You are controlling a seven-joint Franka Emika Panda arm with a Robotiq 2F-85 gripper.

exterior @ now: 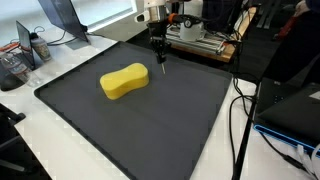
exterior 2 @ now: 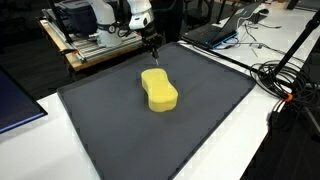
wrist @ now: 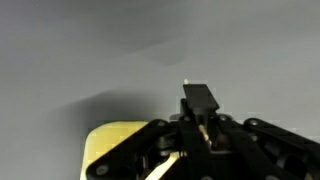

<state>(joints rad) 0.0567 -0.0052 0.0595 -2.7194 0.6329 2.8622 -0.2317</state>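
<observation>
Gripper (exterior: 160,58) is clamped shut on a pale pen-like stick (wrist: 198,96), which pokes straight down at the grey mat (exterior: 185,125) covering the desk. Can't tell if the tip actually touches the mat. The yellow sponge (exterior: 124,81) lies flat mid-mat, near the gripper but clearly apart from it. In the wrist view the sponge only shows at the bottom edge.

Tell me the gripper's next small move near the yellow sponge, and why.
Probably ease straight down, slowly. The gripper is shut, seemingly on a thin pale item pointing down at the grey mat, near the yellow sponge but apart from it. Whether its tip already touches the mat is unclear, so a small, gentle descent seems safest.
</observation>
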